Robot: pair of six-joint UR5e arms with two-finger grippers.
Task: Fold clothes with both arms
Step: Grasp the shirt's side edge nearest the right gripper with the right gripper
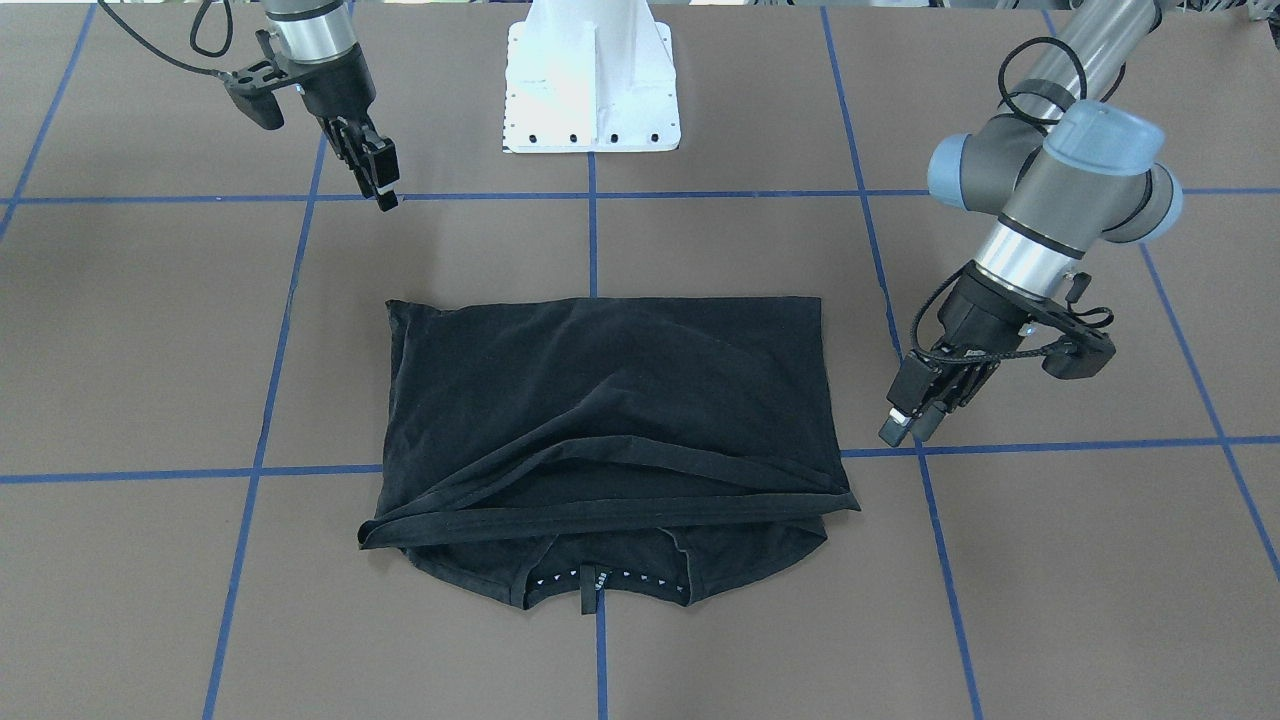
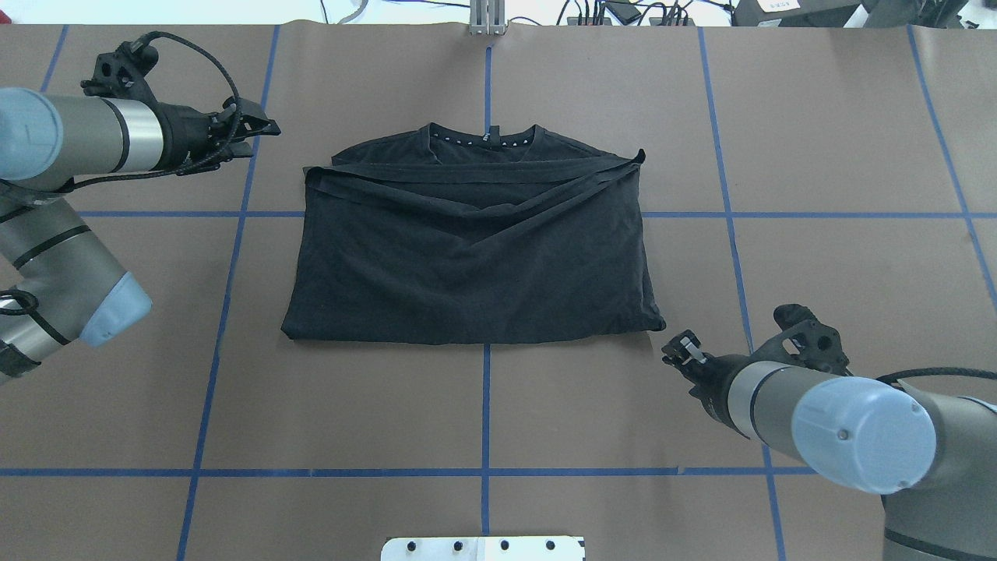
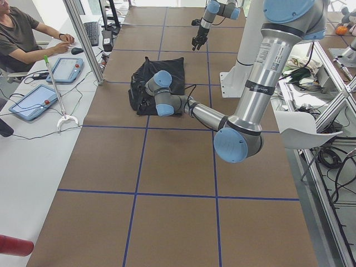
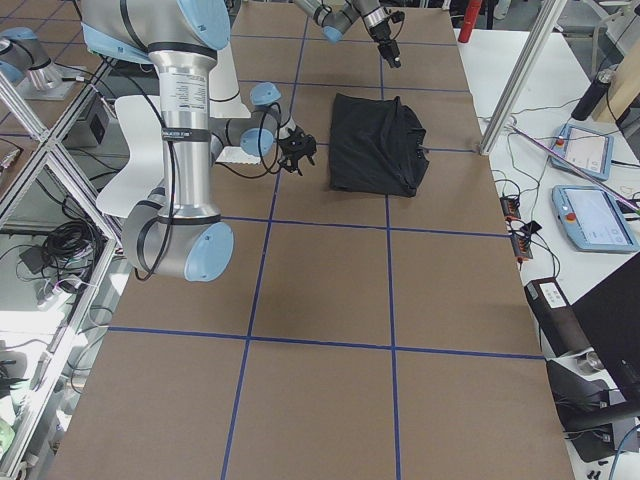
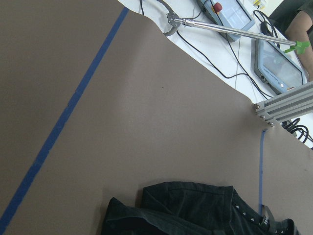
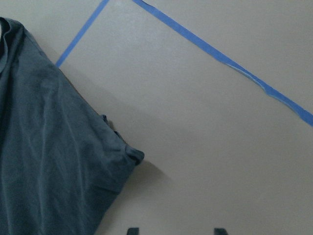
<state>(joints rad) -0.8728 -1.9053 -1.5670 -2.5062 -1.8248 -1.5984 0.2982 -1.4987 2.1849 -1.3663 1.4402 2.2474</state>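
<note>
Black fabric, the T-shirt (image 2: 467,265), lies folded at the centre of the brown desk (image 2: 818,117). Its long axis runs across the desk from the robot's left to its right. The collar (image 2: 483,136) points away from the robot. A folded-over panel hides the layers beneath, and both sleeves are tucked out of sight. The left end effector (image 1: 908,428) is near the collar-end corner, fingers slightly apart and clear of the cloth. The right end effector (image 2: 679,351) is just beside the near corner. Its fingertips (image 6: 132,230) are spread and hold nothing.
</note>
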